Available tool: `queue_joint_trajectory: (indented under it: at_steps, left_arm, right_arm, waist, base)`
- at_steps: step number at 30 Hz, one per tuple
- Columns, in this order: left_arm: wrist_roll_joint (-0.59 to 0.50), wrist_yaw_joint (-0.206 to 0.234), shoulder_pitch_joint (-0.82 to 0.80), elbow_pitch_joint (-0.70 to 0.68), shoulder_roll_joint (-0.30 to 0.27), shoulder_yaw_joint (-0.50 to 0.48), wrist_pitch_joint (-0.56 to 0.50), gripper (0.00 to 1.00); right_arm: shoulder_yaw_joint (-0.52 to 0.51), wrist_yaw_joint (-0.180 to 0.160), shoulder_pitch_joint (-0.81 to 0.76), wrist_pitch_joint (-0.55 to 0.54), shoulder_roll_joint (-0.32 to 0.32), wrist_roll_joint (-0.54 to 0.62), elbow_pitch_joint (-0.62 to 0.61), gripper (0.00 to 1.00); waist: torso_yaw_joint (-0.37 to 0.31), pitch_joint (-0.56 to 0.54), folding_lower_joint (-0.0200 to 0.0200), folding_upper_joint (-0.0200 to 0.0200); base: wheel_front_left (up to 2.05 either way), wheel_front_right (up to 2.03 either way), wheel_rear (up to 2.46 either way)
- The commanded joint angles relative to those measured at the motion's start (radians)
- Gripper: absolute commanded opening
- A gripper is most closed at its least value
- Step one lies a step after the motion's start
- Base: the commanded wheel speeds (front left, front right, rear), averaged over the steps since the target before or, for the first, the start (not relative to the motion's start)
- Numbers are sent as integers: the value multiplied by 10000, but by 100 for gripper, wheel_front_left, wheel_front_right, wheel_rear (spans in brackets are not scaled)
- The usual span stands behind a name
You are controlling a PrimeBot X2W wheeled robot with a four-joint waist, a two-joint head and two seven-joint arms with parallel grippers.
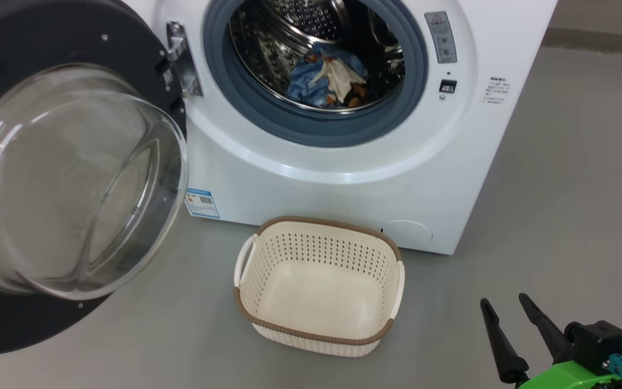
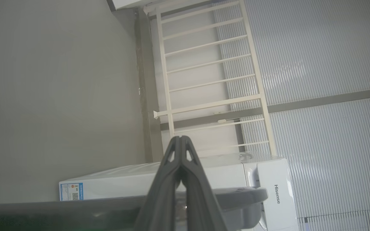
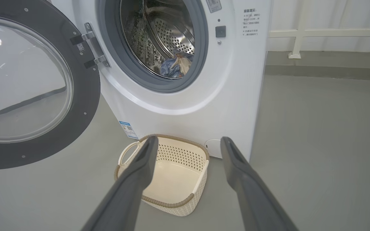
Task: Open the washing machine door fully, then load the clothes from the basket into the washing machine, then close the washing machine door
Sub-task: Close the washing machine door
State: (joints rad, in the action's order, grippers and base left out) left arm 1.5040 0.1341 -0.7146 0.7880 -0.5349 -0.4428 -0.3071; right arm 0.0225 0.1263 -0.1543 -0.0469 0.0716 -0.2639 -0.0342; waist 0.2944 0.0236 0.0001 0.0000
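Spread wide and empty, my right gripper hung near the bare basket, my left gripper clenched on nothing; with the clothes lying inside the washing machine, I judged loading done and the washing machine door next needed swinging shut.

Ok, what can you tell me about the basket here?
The basket is small, cream, perforated plastic, a rounded rectangle with a brown woven-look rim and two pale side handles. It stands upright and empty on the grey floor, just in front of the washing machine.
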Motion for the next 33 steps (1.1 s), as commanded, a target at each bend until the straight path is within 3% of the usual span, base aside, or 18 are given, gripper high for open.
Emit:
queue_joint_trajectory:
  at_steps: [1, 11, 33]
  left_arm:
    - [-53, -16, -162, -130, -689, -137, -52, 0]
    - [-202, -188, -125, 97, -801, 50, -264, 0]
    - [102, -547, 294, -1101, -937, 975, -3287, 0]
  right_arm:
    - [146, 44, 275, -27, 217, -132, -361, 100]
    - [86, 44, 292, -167, 263, -170, -522, 100]
    - [58, 44, 350, -143, 138, -197, -585, 100]
  waist:
    - [-136, 268, -1, 0]
    - [-40, 387, -1, 0]
    - [309, 681, -1, 0]
  base:
    - [0, 0, 0]
    - [0, 0, 0]
    - [0, 0, 0]
